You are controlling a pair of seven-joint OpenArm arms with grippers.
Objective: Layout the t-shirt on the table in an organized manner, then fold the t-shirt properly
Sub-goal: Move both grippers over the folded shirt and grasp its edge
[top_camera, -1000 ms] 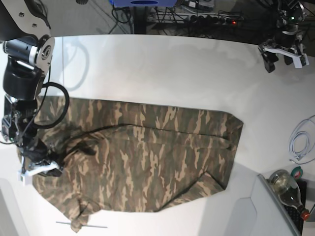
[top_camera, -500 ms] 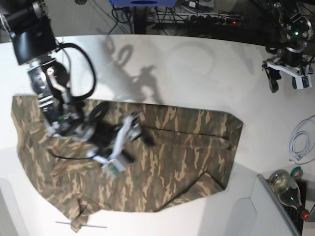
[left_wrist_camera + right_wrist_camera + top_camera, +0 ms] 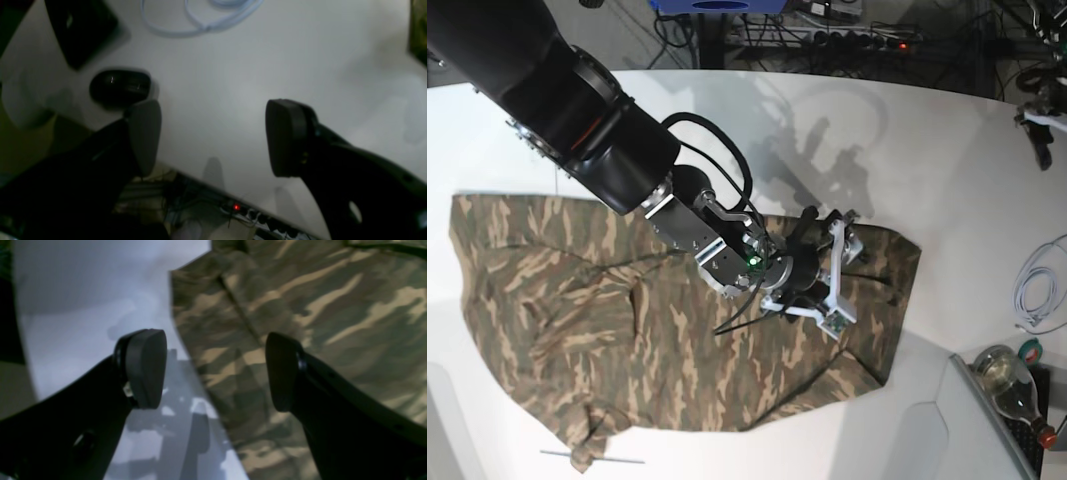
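My right gripper (image 3: 835, 275) has let go and swung over the t-shirt's (image 3: 577, 310) right end, fingers (image 3: 146, 368) spread and empty, left gripper (image 3: 213, 138) spread idle at the worktop's (image 3: 727, 130) far-right corner, shirt mid-worktop, still rumpled, so layout continues.

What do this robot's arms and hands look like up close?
The right arm is thick and black, with silver metal segments toward the wrist, looped black cables and a small green light. The right hand has two dark fingers ending in flat, rounded matte pads. The left hand looks the same in its own camera; in the base view only a black-and-white bit of it shows at the edge.
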